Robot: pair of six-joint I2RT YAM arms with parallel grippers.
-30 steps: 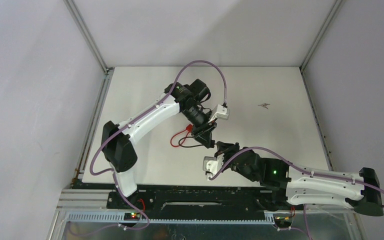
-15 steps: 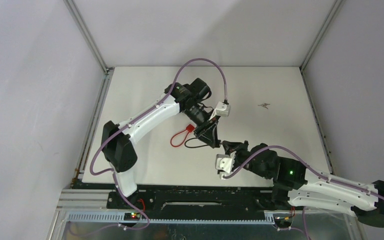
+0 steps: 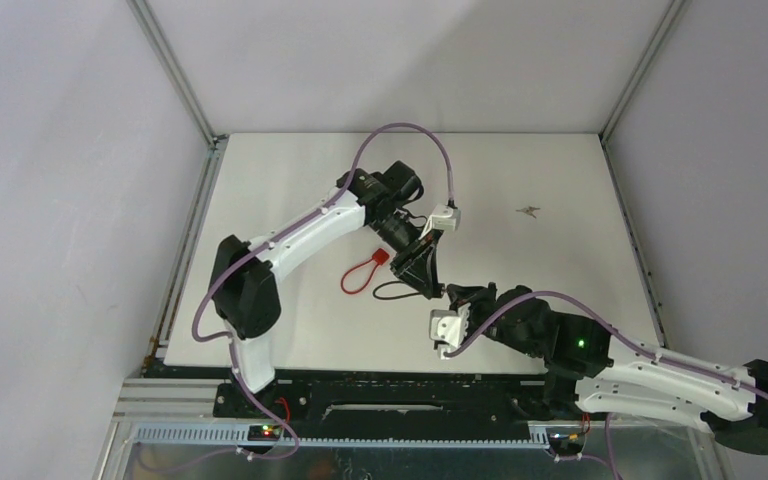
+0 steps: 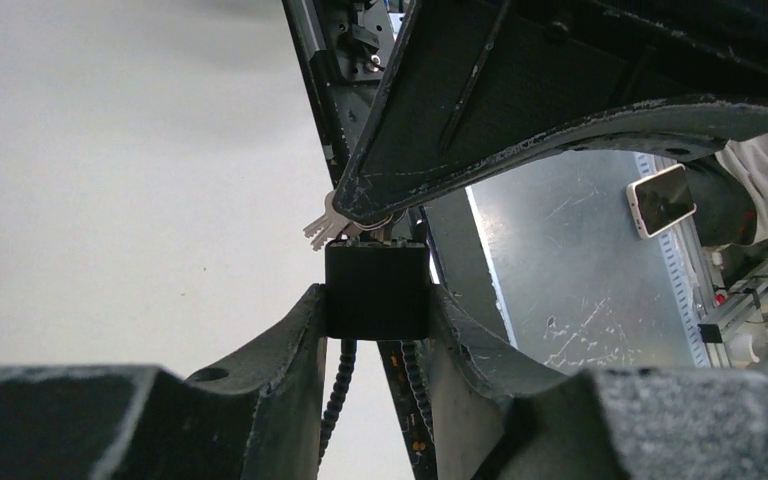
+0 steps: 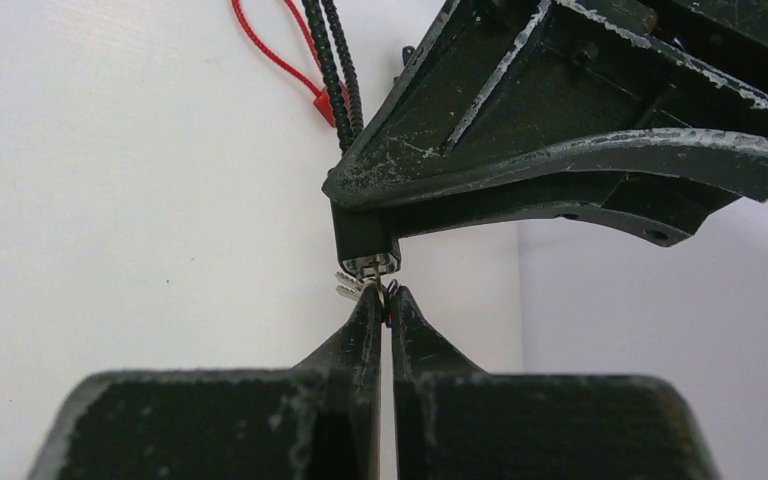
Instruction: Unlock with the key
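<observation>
The small black padlock [image 4: 377, 290] sits in the lower middle of the left wrist view, and the left gripper [image 4: 377, 305] has its jaws clamped on the lock's two sides. In the middle of the right wrist view, the right gripper [image 5: 383, 300] has its jaws pressed tight together on the key [image 5: 378, 287], right at the end of the lock. The key is so thin that I cannot tell how far in it is. Some spare keys [image 4: 322, 226] hang just beside it. The padlock looks hard and a bit heavy for its size, so I think a firm squeeze on its flat sides is right. Its black cable [image 5: 332, 60] (upper left of the right wrist view) looks floppy and should just trail along. The key is small, stiff, slippery metal, so I think it should be pinched by its flat head and turned gently, or it may slip out or bend
</observation>
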